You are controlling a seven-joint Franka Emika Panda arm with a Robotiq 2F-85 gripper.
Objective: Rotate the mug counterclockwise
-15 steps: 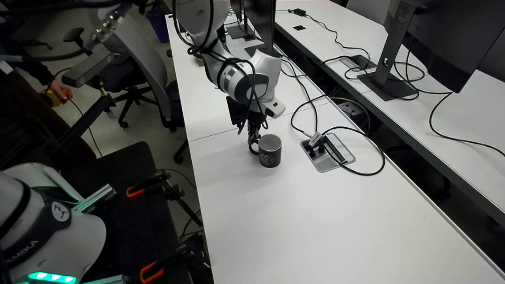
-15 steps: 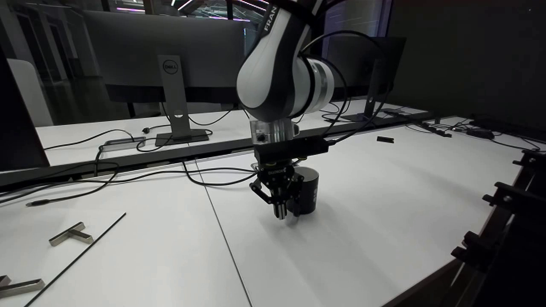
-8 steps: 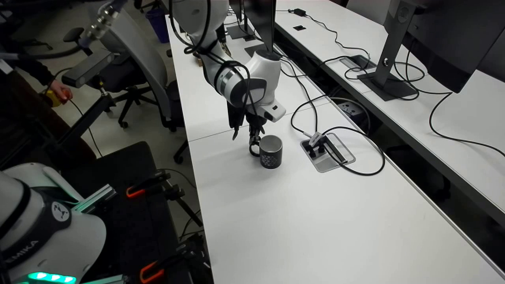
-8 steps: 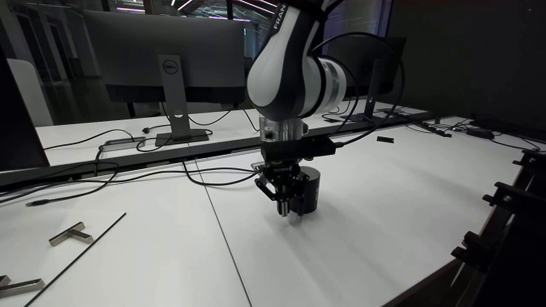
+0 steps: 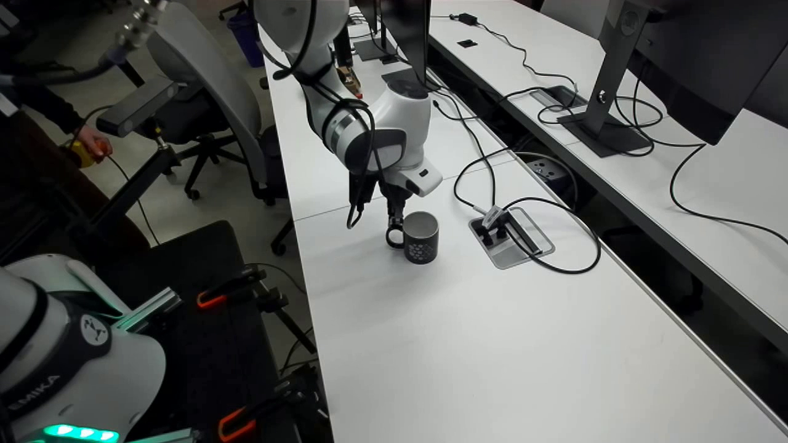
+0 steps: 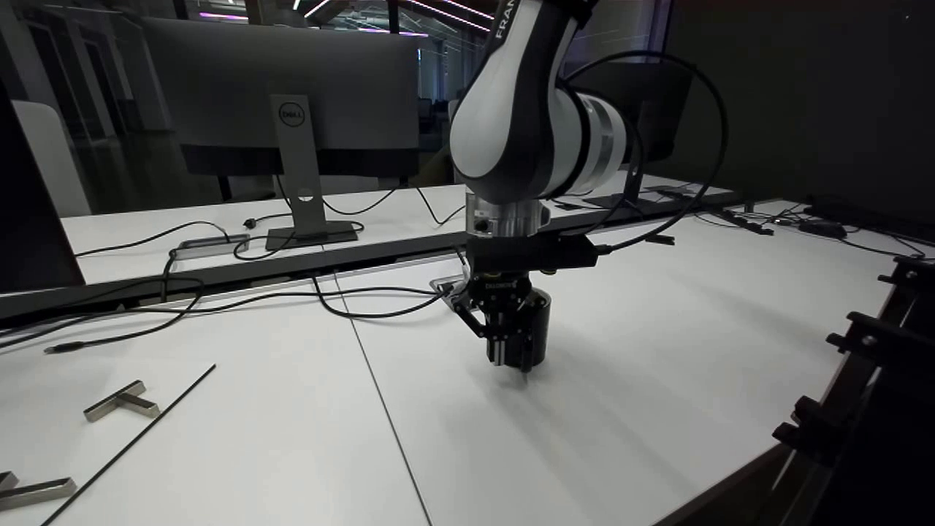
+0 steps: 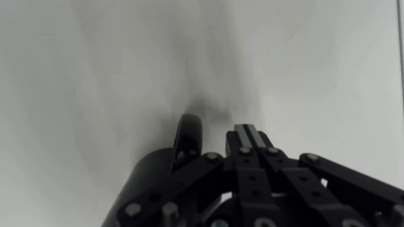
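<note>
The premises present as an office. Long white rectangular desks (image 5: 492, 344) in two parallel rows bear dark stand-mounted flat-panel monitors (image 6: 358, 88), a recessed grey metal cable box (image 5: 508, 255) and thin black cables (image 5: 572, 272); a grey-backed wheeled chair (image 5: 212, 77) stands alongside.

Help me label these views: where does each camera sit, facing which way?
In an exterior view: high, looking down at table and mug; arm and base show.
In an exterior view: above tabletop height, facing a Dell monitor; arm and jaws show.
Wrist view: on the wrist, looking down at table and mug; shut jaws show.
Both exterior views share arm, mug, table.
</note>
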